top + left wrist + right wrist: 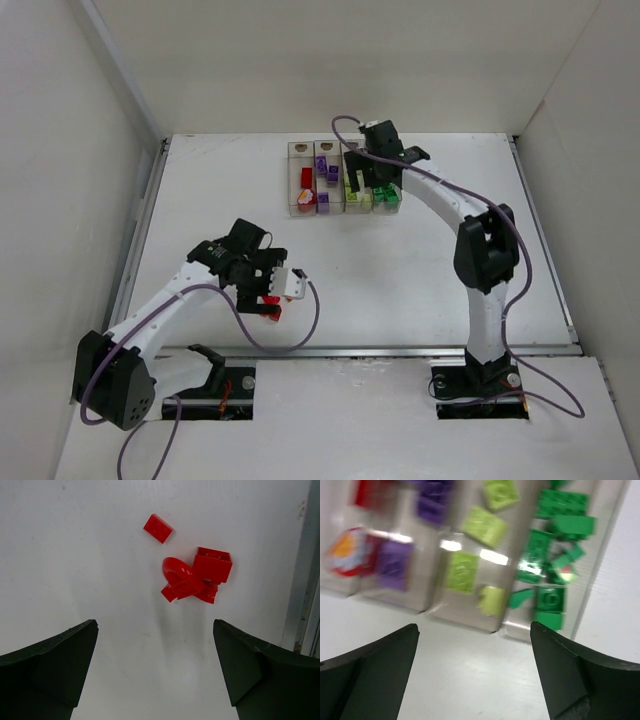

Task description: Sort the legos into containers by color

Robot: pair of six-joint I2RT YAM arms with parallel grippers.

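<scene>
Left hand (155, 630) spread over red legos (196, 580), far from bins (300, 150): best pinch lone brick (158, 528) squarely. Right hand (472, 630) spread, empty.

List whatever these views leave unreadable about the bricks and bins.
- Top view: right gripper covers part of the bins.
- Right wrist view: blur smears the sorted bricks; top edge cuts the bins' far ends.
- Left wrist view: red pile overlaps itself, piece count unclear.

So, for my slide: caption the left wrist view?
Open left hand poised over loose red legos on the white table.
</scene>
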